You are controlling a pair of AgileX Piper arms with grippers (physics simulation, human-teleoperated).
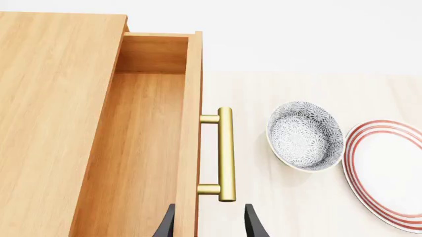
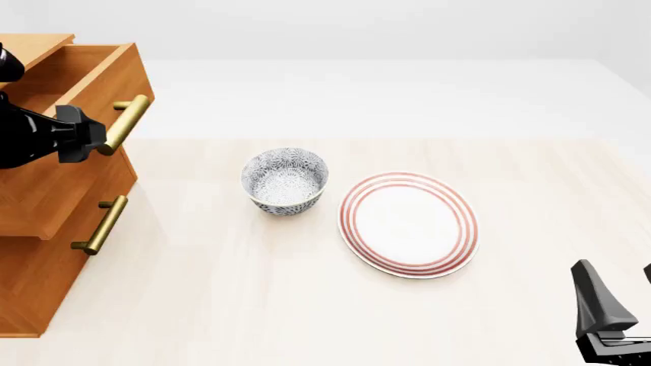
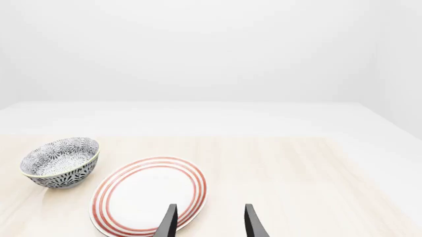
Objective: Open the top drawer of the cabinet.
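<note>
While pulled out of cabinet (image 2: 41,252) at bench's (image 2: 305,305) left: top drawer (image 1: 142,148); left end effector (image 1: 209,219) spread astride handle (image 1: 226,153). Right end effector (image 3: 209,221) spread, above plate (image 3: 148,195); bowl (image 2: 285,181) beside.

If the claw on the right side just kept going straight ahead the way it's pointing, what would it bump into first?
Probably the red-ringed plate: the open right gripper points across the table toward its near edge. If it stays level above the table, it might pass over; height is hard to judge.
</note>
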